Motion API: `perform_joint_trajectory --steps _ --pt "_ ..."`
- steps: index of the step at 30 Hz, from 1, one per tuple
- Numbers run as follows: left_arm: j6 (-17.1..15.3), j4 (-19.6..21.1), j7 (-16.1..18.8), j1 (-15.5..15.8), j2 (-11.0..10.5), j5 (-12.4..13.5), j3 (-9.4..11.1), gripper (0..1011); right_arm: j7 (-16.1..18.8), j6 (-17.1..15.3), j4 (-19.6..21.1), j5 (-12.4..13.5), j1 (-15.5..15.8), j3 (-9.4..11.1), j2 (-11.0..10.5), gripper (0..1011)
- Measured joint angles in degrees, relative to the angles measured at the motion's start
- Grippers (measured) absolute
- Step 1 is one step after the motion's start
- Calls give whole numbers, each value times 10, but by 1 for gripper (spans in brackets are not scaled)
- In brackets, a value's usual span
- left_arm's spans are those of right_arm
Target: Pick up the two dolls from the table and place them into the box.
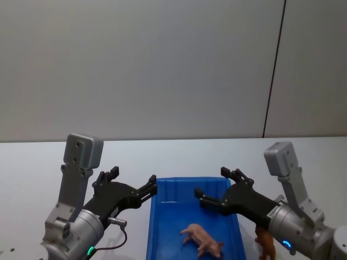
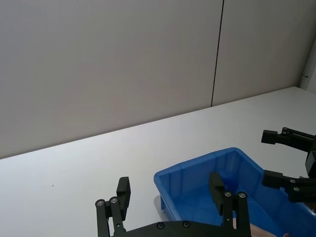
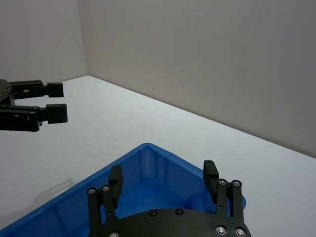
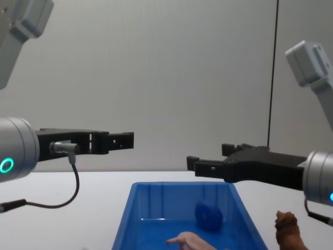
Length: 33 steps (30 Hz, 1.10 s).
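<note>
Hovering splayed: left hand point(image 1: 134, 176), right hand point(image 1: 211, 182)

My head camera looks down on the box point(image 1: 179, 189) from above its near side. My chest camera looks across it, low and close. Both wrist cameras see its far end.

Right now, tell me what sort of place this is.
Likely a robot test bench: plain white table, bare grey wall, left tool and right tool open by a blue box.
</note>
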<state>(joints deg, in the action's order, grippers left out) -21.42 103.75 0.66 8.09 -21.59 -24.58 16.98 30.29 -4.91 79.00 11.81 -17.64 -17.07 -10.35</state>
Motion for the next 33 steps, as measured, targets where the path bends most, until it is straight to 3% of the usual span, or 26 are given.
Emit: perform_joint_trajectory --steps 33 --pt "0 0 0 0 0 0 0 1003 -111 -21 108 60 97 39 -67 1001"
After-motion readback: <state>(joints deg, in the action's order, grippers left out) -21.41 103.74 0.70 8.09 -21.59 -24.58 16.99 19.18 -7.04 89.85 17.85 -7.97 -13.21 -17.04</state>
